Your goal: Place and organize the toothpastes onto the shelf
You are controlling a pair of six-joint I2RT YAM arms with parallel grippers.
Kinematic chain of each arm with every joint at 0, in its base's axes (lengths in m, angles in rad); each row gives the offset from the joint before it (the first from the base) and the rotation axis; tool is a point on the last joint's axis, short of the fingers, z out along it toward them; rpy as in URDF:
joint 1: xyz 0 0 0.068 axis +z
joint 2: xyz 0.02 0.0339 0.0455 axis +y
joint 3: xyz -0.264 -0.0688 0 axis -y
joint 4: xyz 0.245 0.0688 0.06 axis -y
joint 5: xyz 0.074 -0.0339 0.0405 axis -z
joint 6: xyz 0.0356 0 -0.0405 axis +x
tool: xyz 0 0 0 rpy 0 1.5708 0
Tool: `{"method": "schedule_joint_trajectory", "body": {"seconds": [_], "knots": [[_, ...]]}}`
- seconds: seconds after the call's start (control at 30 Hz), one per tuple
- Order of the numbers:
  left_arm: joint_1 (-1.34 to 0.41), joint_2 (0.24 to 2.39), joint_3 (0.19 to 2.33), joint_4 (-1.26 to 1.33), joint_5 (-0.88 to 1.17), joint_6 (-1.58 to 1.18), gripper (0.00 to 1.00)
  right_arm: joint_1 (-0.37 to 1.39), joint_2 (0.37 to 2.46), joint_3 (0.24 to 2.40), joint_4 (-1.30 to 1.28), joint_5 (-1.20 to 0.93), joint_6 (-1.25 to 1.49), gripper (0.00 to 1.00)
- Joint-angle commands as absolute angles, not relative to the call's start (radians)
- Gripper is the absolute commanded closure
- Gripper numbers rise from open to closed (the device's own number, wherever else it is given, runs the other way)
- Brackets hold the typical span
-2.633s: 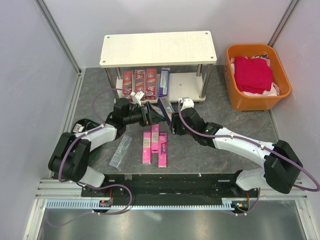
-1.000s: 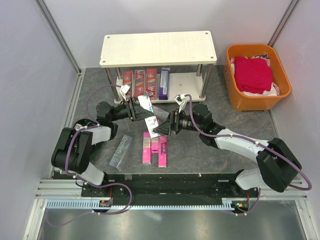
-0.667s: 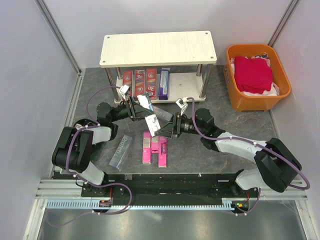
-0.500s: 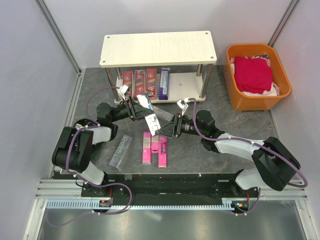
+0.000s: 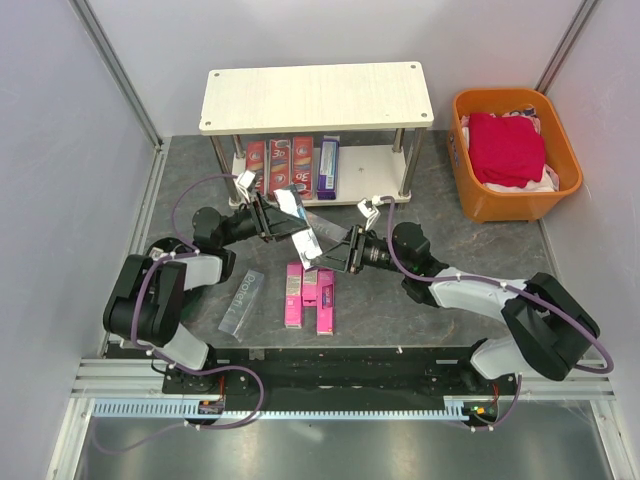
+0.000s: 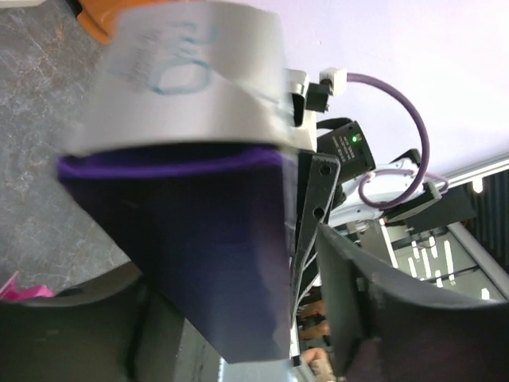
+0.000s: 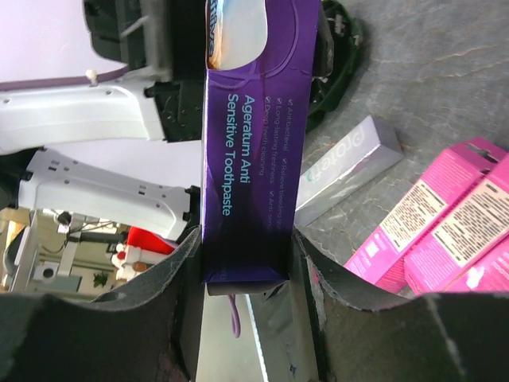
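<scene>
A purple carton [image 5: 297, 222] hangs in the air over the middle of the table [image 5: 440, 215], between the two grippers and just in front of the shelf [image 5: 316, 97].

The right gripper [image 5: 322, 258] has its near end. In the right wrist view its fingers [image 7: 179, 278] press against both long sides of the carton, so it is clamped.

The left gripper [image 5: 275, 215] is at the far end. Its jaws stand partly apart, and the left wrist view shows a gap between one finger and the carton's side, so its hold is loose.

The shelf stands at the middle of the table's far edge. On its lower board three red cartons [image 5: 280, 165] lie side by side, with a second purple carton [image 5: 328, 165] a small gap away on the right. Its top board is bare.

Three pink cartons [image 5: 310, 290] lie side by side towards the near edge, below the held carton. A silver carton [image 5: 241, 302] lies just to their left, at a slight angle.

An orange basket [image 5: 500, 208] with a red cloth [image 5: 505, 145] sits at the far right corner.
</scene>
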State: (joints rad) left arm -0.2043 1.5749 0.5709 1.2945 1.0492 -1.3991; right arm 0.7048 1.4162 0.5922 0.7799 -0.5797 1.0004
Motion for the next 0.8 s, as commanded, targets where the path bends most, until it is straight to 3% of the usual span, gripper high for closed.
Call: {"method": "schedule_joint_trajectory", "body": {"seconds": [0.0,0.17,0.37,0.53,0.77], "knots": [[-0.204,1.505,0.557,1.422,1.054,-1.263,0.22,0.693,1.359,0.589,0.775,-0.497,0.988,0.73],[-0.206,1.372,0.569,0.904,0.968,-0.949,0.09,0.66,1.309,0.592,0.658,-0.446,0.956,0.75],[-0.204,1.264,0.649,0.335,0.691,-0.654,0.05,0.608,1.273,0.589,0.566,-0.416,0.919,0.76],[-0.204,1.235,0.672,0.167,0.475,-0.585,0.01,0.551,1.246,0.578,0.519,-0.41,0.902,0.77],[-0.204,1.253,0.681,0.144,0.469,-0.589,0.01,0.437,1.27,0.656,0.411,-0.413,0.815,0.78]]}}
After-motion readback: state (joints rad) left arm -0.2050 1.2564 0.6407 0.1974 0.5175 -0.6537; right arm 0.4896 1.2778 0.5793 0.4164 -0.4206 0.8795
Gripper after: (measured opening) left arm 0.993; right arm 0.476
